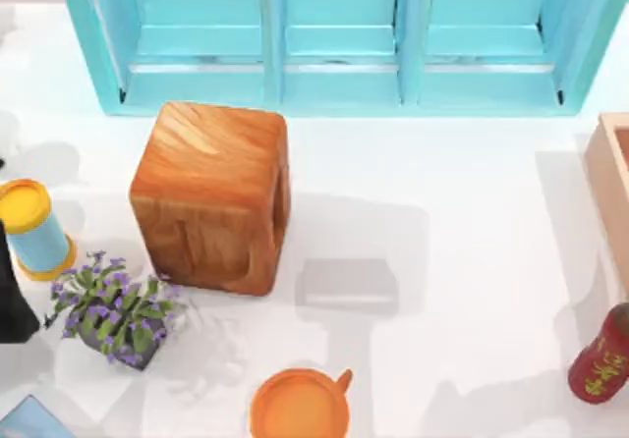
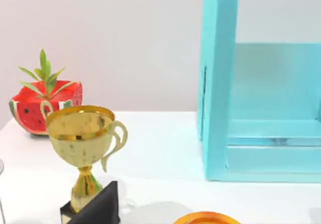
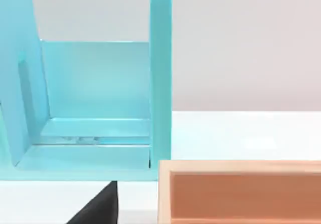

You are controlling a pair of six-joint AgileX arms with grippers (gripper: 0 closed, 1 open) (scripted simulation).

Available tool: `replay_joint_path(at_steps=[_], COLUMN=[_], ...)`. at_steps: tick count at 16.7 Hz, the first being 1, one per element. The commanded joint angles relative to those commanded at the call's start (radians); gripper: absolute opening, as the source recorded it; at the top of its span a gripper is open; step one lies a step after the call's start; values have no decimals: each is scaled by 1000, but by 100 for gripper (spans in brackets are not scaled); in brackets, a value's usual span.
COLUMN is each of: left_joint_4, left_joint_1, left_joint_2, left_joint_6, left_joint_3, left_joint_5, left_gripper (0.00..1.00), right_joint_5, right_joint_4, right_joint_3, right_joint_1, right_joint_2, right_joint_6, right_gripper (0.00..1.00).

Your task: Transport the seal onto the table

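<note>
The white table (image 1: 472, 222) is crowded, and I cannot tell where on it, or off it, the seal lies. So I cannot place it relative to either claw.

From above, a large glossy wooden cube (image 1: 211, 197) stands left of centre, just in front of the turquoise shelf unit (image 1: 334, 75) that runs along the far edge. A soft grey rectangular shadow (image 1: 346, 286) lies on the bare surface just right of the cube's near corner.

A yellow-capped blue can (image 1: 29, 227) stands at the left edge. Near it is a small pot of purple flowers (image 1: 113, 310). An orange cup (image 1: 300, 406) sits at the near edge, a red bottle (image 1: 601, 359) at the near right, and a pale wooden box (image 1: 609, 183) at the right edge.

My left arm (image 1: 12, 301) shows as a dark shape at the table's left edge. Its wrist view shows a dark wedge of the left gripper (image 2: 95, 209) beside a gold trophy (image 2: 83, 143), with a watermelon-shaped planter (image 2: 42, 106) beyond. The right wrist view has a like wedge of the right gripper (image 3: 98, 206) before the shelf and the box. I cannot tell whether either claw is wide, narrow or holding anything.
</note>
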Motion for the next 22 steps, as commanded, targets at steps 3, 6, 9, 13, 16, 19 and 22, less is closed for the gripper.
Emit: replay_joint_path(at_steps=[3, 6, 9, 13, 16, 19, 22], left_joint_4=[0, 0, 0, 0, 0, 0, 0], left_joint_1=[0, 0, 0, 0, 0, 0, 0], left_joint_2=[0, 0, 0, 0, 0, 0, 0], left_joint_6=[0, 0, 0, 0, 0, 0, 0], left_joint_3=[0, 0, 0, 0, 0, 0, 0], left_joint_5=[0, 0, 0, 0, 0, 0, 0], left_gripper=[100, 100, 100, 100, 100, 100, 100], right_joint_5=[0, -1, -1, -2, -2, -1, -1], right_joint_4=[-11, -103, -266, -542, -754, -948, -1104], right_joint_3=[11, 104, 272, 554, 771, 969, 1128], right_joint_1=[-3, -30, -75, -153, -213, -269, -315], right_joint_2=[12, 108, 299, 668, 967, 1234, 1435], right_joint_6=[-4, -31, -78, -155, -214, -268, -311], right_gripper=[100, 100, 100, 100, 100, 100, 100])
